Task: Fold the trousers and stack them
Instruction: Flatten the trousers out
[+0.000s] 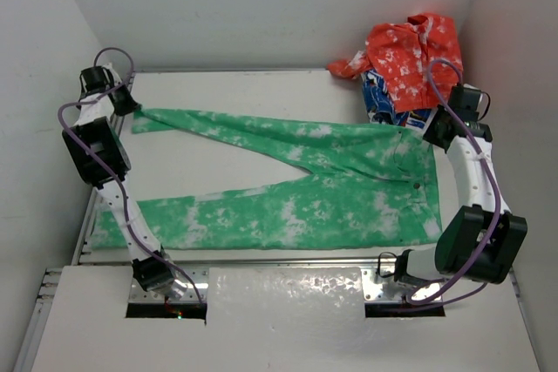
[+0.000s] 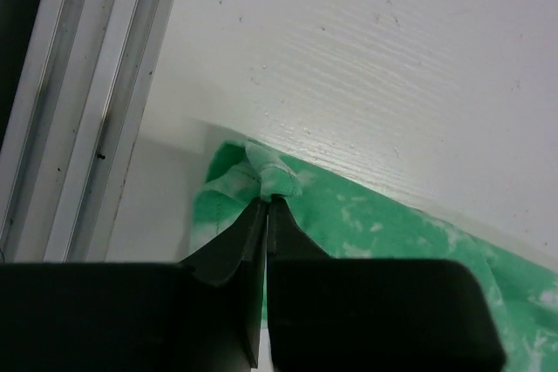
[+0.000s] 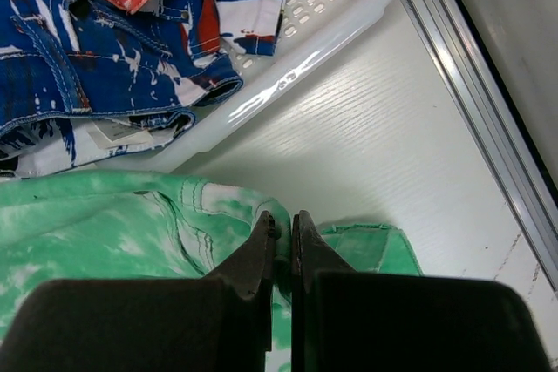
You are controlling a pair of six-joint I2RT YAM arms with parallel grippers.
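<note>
trousers (image 1: 331, 189) flat from above, left hand (image 2: 266, 204) pinching hem (image 2: 272, 177), right hand (image 3: 284, 217) waistband (image 3: 205, 215)

The trousers (image 1: 314, 202) were bright green with white tie-dye blotches, the table (image 1: 227, 93) plain white. The white basket (image 3: 349, 6) had a blue paint-splash garment (image 3: 78, 58), plus an orange-red piece (image 1: 405, 50) speckled white.

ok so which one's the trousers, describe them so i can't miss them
On the white table, spread flat across its middle, lie the trousers, waistband to the right and legs splayed leftward. They are the only green cloth, blotched white; the red garment and blue garment sit heaped in a basket at the far right corner.
</note>
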